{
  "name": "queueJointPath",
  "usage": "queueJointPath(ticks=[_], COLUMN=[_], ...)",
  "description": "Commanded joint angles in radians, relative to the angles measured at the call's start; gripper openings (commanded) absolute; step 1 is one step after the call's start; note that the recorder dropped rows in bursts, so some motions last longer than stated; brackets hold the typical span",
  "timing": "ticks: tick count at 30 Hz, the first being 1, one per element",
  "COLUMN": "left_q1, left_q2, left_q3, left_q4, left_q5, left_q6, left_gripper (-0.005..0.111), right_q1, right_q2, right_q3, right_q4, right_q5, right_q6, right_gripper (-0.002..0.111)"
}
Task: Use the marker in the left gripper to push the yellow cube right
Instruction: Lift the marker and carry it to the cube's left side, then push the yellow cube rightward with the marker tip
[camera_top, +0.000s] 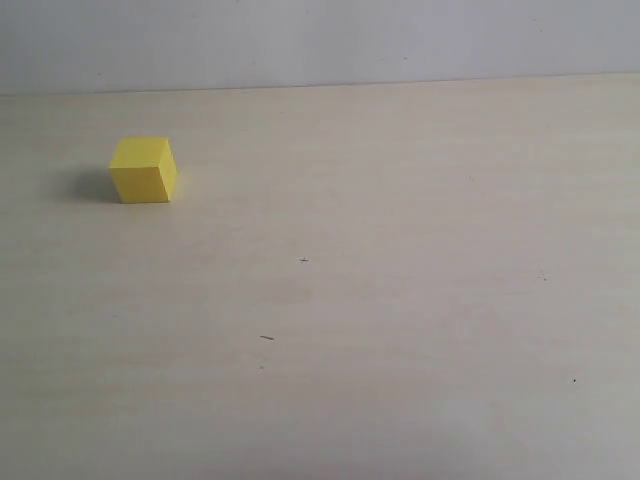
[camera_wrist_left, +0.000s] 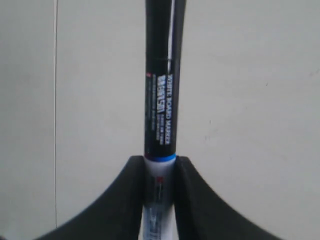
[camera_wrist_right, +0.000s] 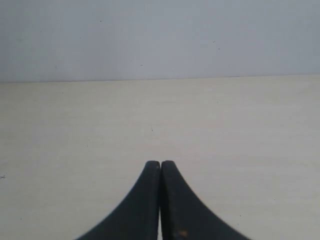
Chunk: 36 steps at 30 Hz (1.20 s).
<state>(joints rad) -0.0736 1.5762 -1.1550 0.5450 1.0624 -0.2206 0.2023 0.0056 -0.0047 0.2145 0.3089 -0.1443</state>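
item: yellow cube. small plain block with sharp edges and flat faces. it sits flat on the worktop at the far left of the exterior view, toward the back edge below the pale wall, with a soft shadow on its left. nothing touches it, and open worktop lies to its right. neither wrist view shows it.
handling, as judged: likely light and rigid, so it should slide on the smooth surface rather than tip. an off-centre push would probably spin it. it is not to be gripped; contact belongs on its left face, low and near the middle.

item: marker. long black section with white print, a thin blue ring, then a white section with small print. judged stiff, with a smooth round barrel that may pivot in the grip under a sideways load. its far end runs out of the left wrist view, so the tip cannot be made out.

item: left pincer. black curved fingers clamped on the marker's white section, just behind the blue ring, snug on both sides. how far it stands from the cube cannot be told.

item: right pincer. fingers pressed together, holding nothing, facing worktop and wall.

status, as judged: push not yet begun. neither arm appears in the exterior view. the marker must first come to the cube's left side.
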Motion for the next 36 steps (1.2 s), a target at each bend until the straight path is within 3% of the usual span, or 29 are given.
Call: queueJointPath(ticks=[1, 3, 8, 16, 18, 36], left_q1=[0.035, 0.054, 0.106, 0.122, 0.122, 0.124], left_q2=[0.083, 0.134, 0.309, 0.490, 0.495, 0.495], left_q3=[0.000, -0.027, -0.187, -0.305, -0.305, -0.324], left_q4=[-0.003, -0.034, -0.164, -0.384, -0.416, -0.478], left_q5=[-0.302, -0.368, -0.324, -0.219, -0.232, -0.318], left_q6=[0.213, 0.290, 0.431, 1.103, 1.200, 1.720], left_gripper=[0.000, 0.000, 0.000, 0.000, 0.000, 0.000], right_q1=[-0.005, -0.005, -0.005, -0.005, -0.005, -0.005], right_q2=[-0.006, -0.006, -0.006, -0.006, -0.006, -0.006], right_q3=[0.005, 0.005, 0.005, 0.005, 0.005, 0.005], right_q4=[-0.003, -0.003, -0.003, -0.003, -0.003, -0.005], right_q5=[-0.002, -0.002, -0.002, -0.002, -0.002, -0.002], right_q6=[-0.001, -0.001, -0.001, -0.001, -0.001, -0.001], right_gripper=[0.000, 0.000, 0.000, 0.000, 0.000, 0.000])
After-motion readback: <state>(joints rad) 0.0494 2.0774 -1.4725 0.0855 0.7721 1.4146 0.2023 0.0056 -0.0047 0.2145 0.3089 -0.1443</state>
